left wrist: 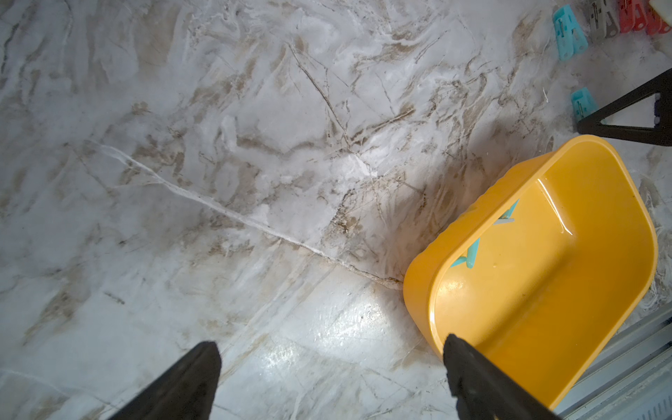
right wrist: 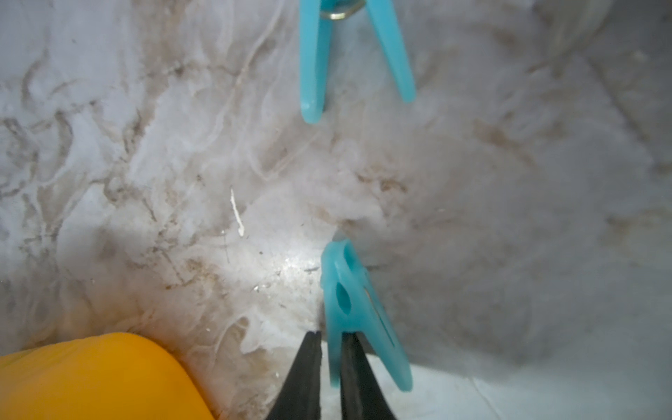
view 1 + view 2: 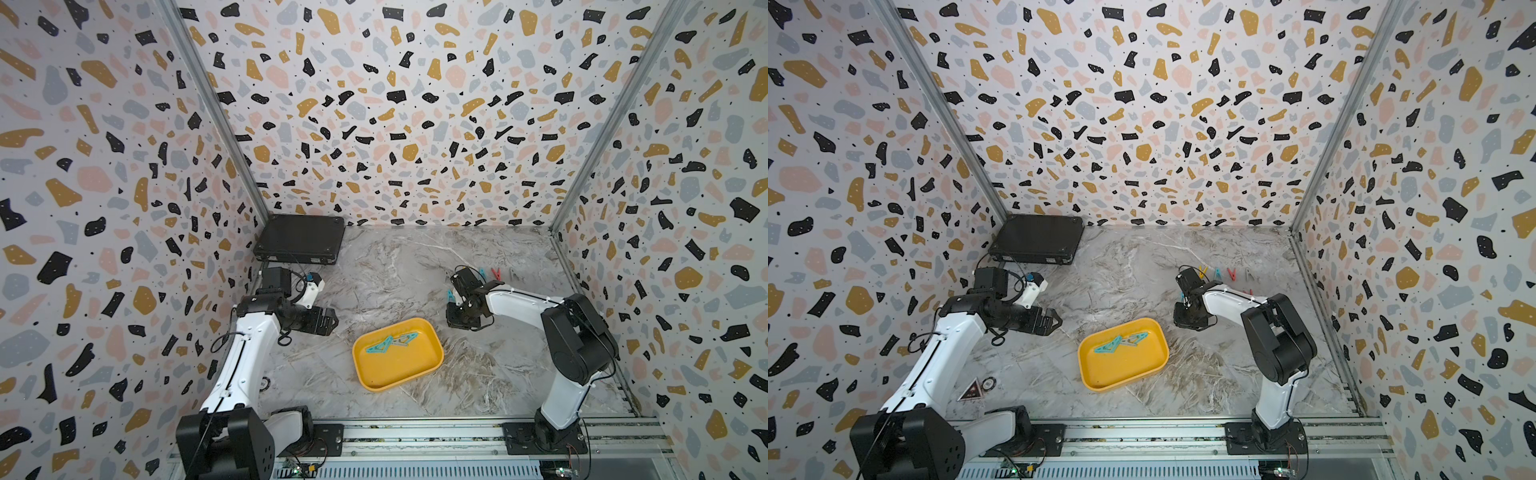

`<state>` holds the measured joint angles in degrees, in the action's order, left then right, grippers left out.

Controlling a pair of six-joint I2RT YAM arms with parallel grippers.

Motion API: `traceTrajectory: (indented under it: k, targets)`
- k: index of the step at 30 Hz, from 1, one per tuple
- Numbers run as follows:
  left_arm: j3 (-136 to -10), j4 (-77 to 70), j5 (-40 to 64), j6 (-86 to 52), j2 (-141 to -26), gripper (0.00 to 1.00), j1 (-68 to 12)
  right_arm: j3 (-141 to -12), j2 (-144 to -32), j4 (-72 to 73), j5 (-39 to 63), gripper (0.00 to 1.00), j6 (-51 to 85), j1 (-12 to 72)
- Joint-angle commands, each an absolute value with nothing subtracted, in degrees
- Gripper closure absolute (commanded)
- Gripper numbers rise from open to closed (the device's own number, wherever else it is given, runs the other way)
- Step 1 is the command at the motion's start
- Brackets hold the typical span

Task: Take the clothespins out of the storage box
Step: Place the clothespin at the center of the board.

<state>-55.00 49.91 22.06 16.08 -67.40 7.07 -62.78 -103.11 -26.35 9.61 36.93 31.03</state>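
Black case (image 3: 300, 240) is laid flat at the far left corner of the marble tabletop (image 3: 395, 270), which is enclosed by terrazzo walls (image 3: 374, 104). A triangular sticker (image 3: 971, 390) and a round sticker (image 3: 988, 383) are seen by the near left edge. A metal rail (image 3: 415, 436) is fixed along the near edge.

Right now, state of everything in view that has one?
left pincer: open, empty.
right pincer: slightly open, empty, nose toward the table.
storage box: upright, two clothespins inside.
black case: shut.
loose clothespins: lying out on the table.
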Motion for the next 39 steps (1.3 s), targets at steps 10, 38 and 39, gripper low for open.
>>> traceTrajectory:
  k: [10,38,39]
  targets:
    - [-54.4,49.6,23.3,17.2,-66.9,0.0,7.4,-65.0,-95.9,-31.7,8.5,0.68,37.4,32.6]
    - [-54.4,48.9,20.2,16.3,-67.2,0.0,7.5,-70.8,-87.6,-37.1,13.3,0.65,15.8,51.9]
    - [-54.4,48.9,20.1,16.2,-67.2,0.0,7.5,-71.1,-88.3,-37.2,12.9,0.65,14.8,52.7]
